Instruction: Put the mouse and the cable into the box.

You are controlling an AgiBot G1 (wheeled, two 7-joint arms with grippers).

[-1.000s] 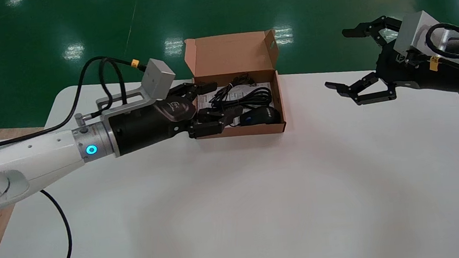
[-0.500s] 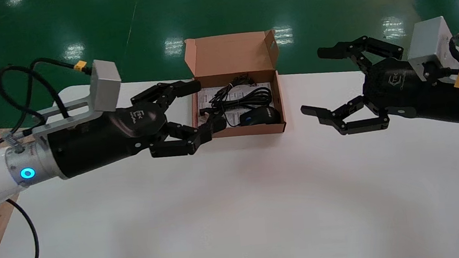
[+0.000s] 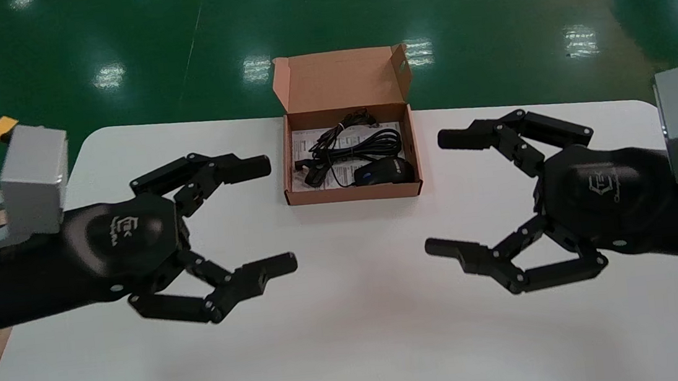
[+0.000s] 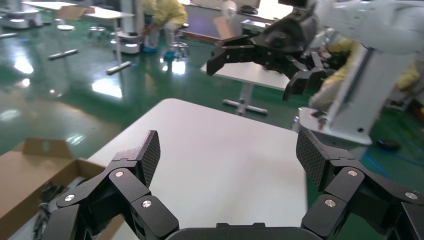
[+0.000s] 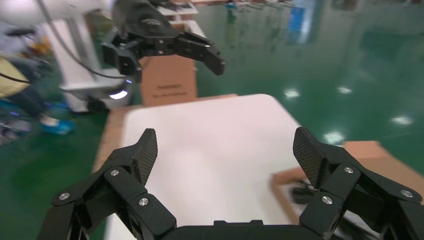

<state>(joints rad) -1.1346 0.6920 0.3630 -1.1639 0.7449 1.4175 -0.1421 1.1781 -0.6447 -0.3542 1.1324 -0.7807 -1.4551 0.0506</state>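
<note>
The mouse (image 3: 384, 172) and the coiled cable (image 3: 359, 142) lie inside the open cardboard box (image 3: 352, 194) at the far middle of the white table (image 3: 352, 326). The left gripper (image 3: 273, 215) hovers over the table, nearer than the box and to its left, fingers spread wide. The right gripper (image 3: 440, 193) hovers opposite, likewise spread.

box (image 3: 340, 78) brn cardbd | mouse (image 3: 384, 172) blk w/ blue spot | cable (image 3: 365, 142) blk | table (image 3: 351, 314) wht
</note>
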